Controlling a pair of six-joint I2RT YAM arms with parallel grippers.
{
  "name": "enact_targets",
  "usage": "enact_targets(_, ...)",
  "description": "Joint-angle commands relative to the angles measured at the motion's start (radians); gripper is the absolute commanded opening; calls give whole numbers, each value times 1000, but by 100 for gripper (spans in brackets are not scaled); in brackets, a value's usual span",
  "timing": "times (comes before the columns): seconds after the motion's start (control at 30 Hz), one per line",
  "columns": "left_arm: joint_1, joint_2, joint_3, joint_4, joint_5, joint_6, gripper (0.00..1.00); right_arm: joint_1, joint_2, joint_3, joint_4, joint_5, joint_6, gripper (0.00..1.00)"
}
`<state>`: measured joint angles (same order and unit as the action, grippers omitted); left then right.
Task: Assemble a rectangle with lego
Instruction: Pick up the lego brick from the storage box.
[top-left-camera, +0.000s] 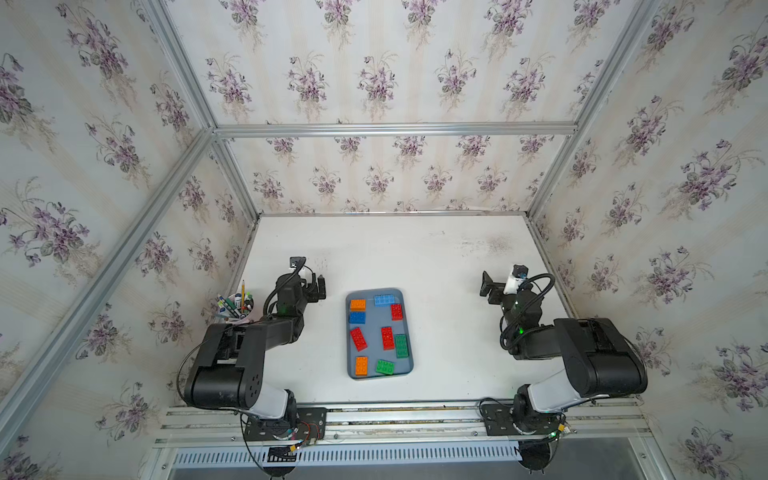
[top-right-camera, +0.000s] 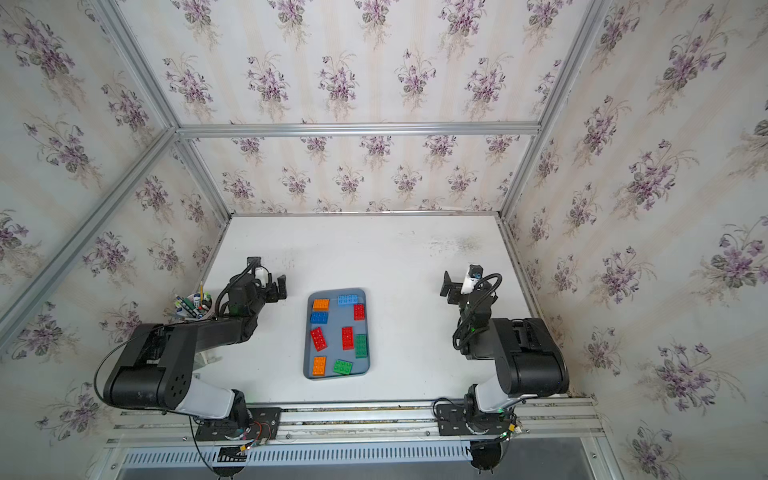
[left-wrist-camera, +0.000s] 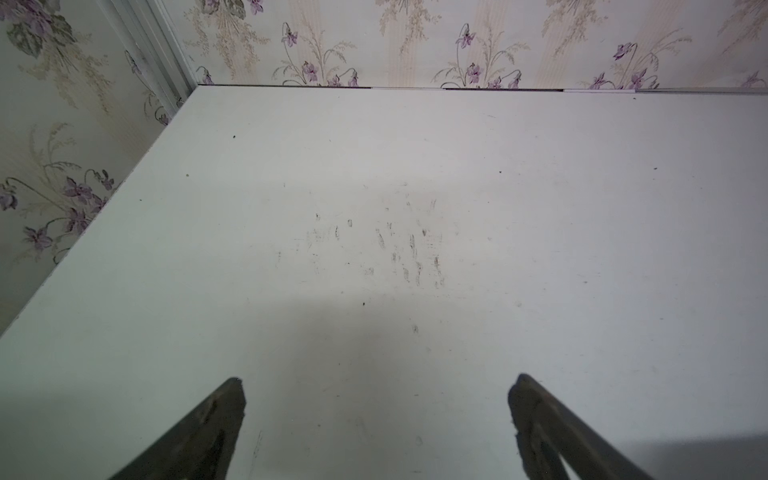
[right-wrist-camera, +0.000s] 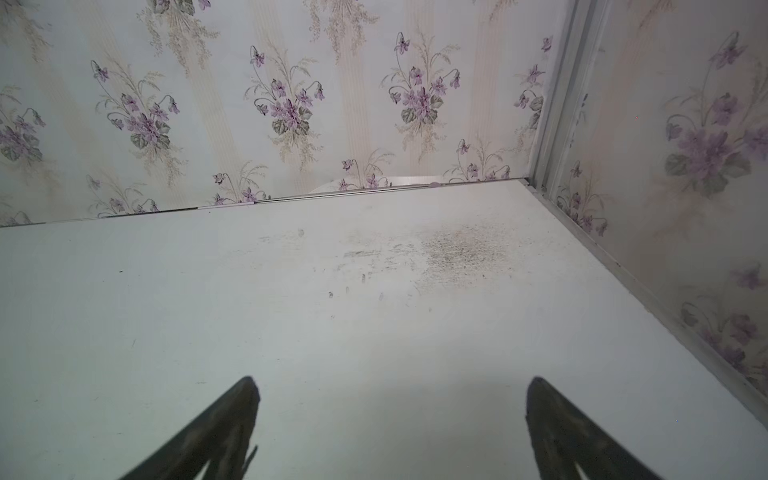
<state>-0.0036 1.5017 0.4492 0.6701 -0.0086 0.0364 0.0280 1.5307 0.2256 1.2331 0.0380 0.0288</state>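
Lower centre in both top views, the lego (top-left-camera: 387, 338), nine loose bricks with none joined, lies in the blue-grey tray (top-left-camera: 348, 365) on the table (top-left-camera: 457, 332); the tray's long axis runs up the frame. Further up, flanking its far end, the left gripper (top-left-camera: 316, 287) and right gripper (top-left-camera: 489, 289) hover with fingers (left-wrist-camera: 216, 424) spread wide and empty, the left nearer the tray. Both wrist views show only bare table ahead, so in my judgement either arm must draw back down-frame and inward to reach a brick.
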Motion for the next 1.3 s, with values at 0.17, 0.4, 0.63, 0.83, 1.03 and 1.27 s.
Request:
enact_targets(0.17, 0, -1, 3, 28, -1, 3, 100, 1, 2, 0, 17, 4, -6, 100)
enact_targets(0.4, 1, -2, 3, 28, -1, 2, 100, 1, 0, 2, 16, 5, -6, 100)
enact_targets(0.63, -2, -22, 6, 29, -46, -6, 100, 2, -45, 28, -61, 40, 5, 100)
enact_targets(0.83, -12, -325, 278, -634, -238, -304, 100, -4, -233, 456, -929, 234, 476, 100)
enact_targets(1.03, 30, -400, 418, -953, -86, -725, 100, -50, -164, 593, -1005, -298, 508, 80)
enact_targets(1.27, -322, -244, 647, -1171, -105, -494, 100, 212, -104, 867, -1423, -169, 325, 74)
